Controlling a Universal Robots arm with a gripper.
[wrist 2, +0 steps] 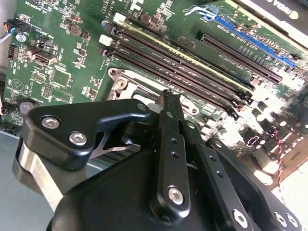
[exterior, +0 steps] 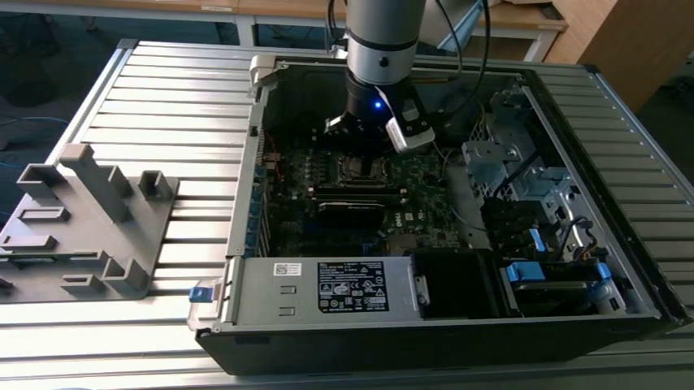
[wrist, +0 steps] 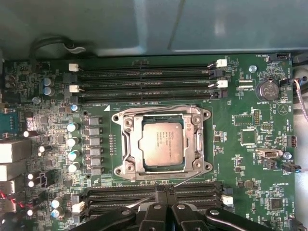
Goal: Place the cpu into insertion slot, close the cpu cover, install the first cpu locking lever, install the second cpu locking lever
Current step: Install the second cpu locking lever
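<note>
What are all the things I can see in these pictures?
computer case: one, black and silver, open on the slatted table
slatted table: one, grey metal, under everything
motherboard: one, green, inside the case
cpu: one, silver-grey, sitting in the insertion slot
insertion slot: one, dark with metal rim, middle of the motherboard
cpu cover: one, silver frame, lying flat around the cpu
memory slots: two banks, black, on opposite sides of the socket
power supply: one, grey box with a black label, near edge of the case
grey fixture: one, on the table at the exterior view's left
robot arm: one, silver and black, above the motherboard
gripper: one, black, beside the socket
</note>
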